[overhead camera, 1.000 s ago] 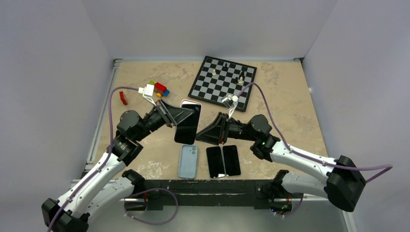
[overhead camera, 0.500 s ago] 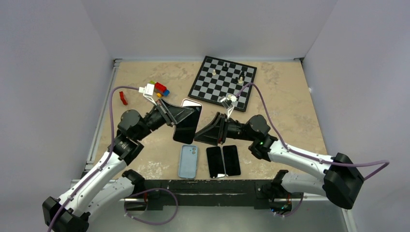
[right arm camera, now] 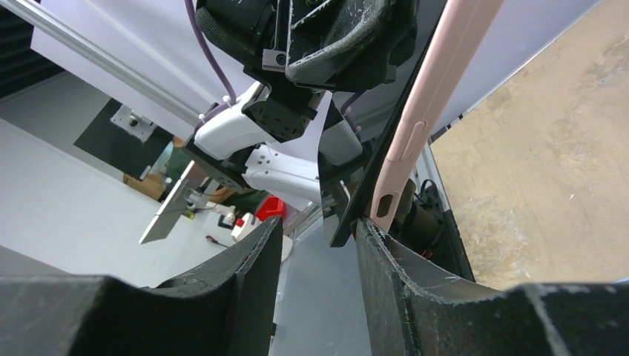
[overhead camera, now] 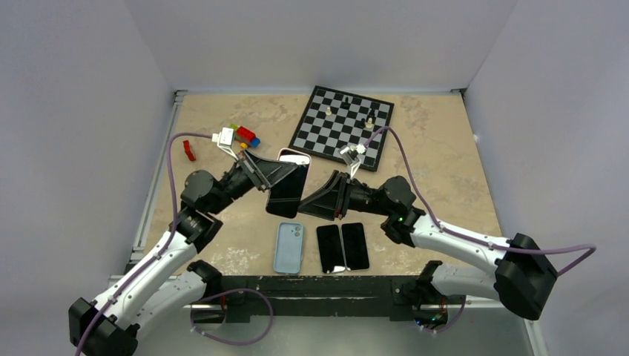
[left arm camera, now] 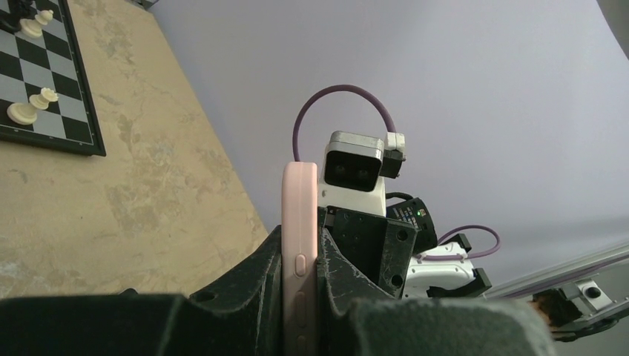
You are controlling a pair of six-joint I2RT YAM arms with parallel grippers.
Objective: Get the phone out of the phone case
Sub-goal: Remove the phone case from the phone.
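My left gripper (overhead camera: 291, 178) is shut on a phone case (overhead camera: 294, 156), pale pink, held roughly flat above the table. The black phone (overhead camera: 285, 194) sits in it, screen facing up in the top view. In the left wrist view the case's side edge (left arm camera: 300, 222) with its buttons is clamped between my left gripper (left arm camera: 300, 248) fingers. My right gripper (overhead camera: 305, 208) is open at the phone's lower end. In the right wrist view the phone's lower corner (right arm camera: 348, 215) stands away from the case (right arm camera: 415, 126) and hangs in the gap of my right gripper (right arm camera: 317, 237), whose right finger touches the case's end.
A light blue phone case (overhead camera: 288, 247) and two black phones (overhead camera: 331, 248) (overhead camera: 354, 245) lie near the front edge. A chessboard (overhead camera: 341, 126) with a few pieces is at the back. Toy bricks (overhead camera: 245, 136) and a red piece (overhead camera: 189, 150) lie at the back left.
My right gripper has opened wider and crept left toward the phone's lower end. My left gripper and the cased phone have shifted slightly up and back.
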